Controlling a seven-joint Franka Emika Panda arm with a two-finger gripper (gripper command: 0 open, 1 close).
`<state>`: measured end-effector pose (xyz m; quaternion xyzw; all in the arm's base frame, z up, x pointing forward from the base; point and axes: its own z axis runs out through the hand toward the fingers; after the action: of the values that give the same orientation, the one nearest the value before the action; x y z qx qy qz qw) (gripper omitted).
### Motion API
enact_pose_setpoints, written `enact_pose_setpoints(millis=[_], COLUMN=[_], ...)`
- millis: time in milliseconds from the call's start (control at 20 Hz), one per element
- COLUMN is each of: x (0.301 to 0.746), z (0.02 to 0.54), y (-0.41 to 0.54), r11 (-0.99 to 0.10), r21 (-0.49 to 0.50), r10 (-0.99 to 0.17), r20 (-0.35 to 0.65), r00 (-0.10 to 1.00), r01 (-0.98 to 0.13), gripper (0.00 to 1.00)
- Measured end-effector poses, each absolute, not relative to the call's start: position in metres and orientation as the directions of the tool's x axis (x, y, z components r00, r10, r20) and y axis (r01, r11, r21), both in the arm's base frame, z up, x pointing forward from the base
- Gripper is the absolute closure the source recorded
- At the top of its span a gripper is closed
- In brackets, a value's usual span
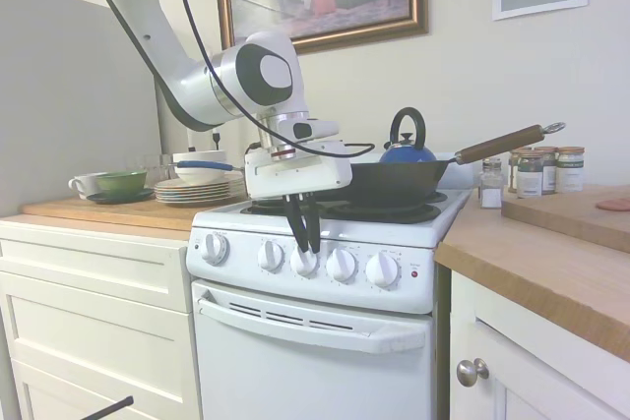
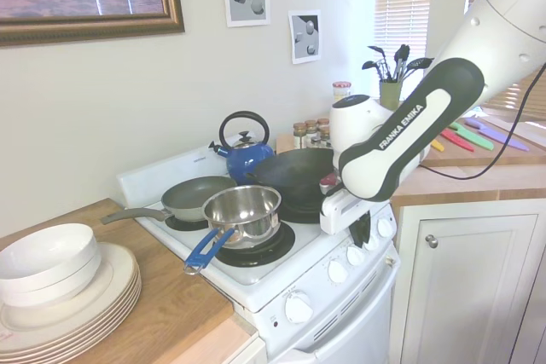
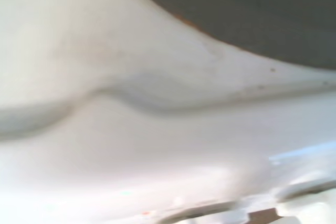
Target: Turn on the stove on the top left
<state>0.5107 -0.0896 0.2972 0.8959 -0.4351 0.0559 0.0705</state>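
The white stove [image 1: 315, 371] stands between wooden counters, with five round white knobs along its front panel and a small red light [image 1: 414, 273] at the right end. My gripper [image 1: 306, 246] points down at the middle knob [image 1: 304, 263], its two black fingers close together and pinching the knob's top. From the other side, the gripper [image 2: 362, 232] hangs at the front edge of the stove [image 2: 256, 283], right above the knob row. The wrist view gives only blurred white enamel [image 3: 157, 145] and a dark patch [image 3: 252, 9].
A black wok [image 1: 394, 182] with a wooden handle and a blue kettle [image 1: 408, 150] sit on the burners. So do a steel saucepan [image 2: 243, 210] and a frying pan [image 2: 196, 198]. Stacked plates [image 2: 77, 296] lie on one counter, spice jars [image 1: 541, 169] on the other.
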Motion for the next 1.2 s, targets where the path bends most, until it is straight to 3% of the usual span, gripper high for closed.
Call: enact_pose_setpoints(millis=[1200], x=[0.515], z=[0.293], y=[-0.064], r11=[-0.596], r21=[0.037], r10=[-0.794], r20=[0.119], r00=[0.596], r01=[-0.802], gripper=[1.00])
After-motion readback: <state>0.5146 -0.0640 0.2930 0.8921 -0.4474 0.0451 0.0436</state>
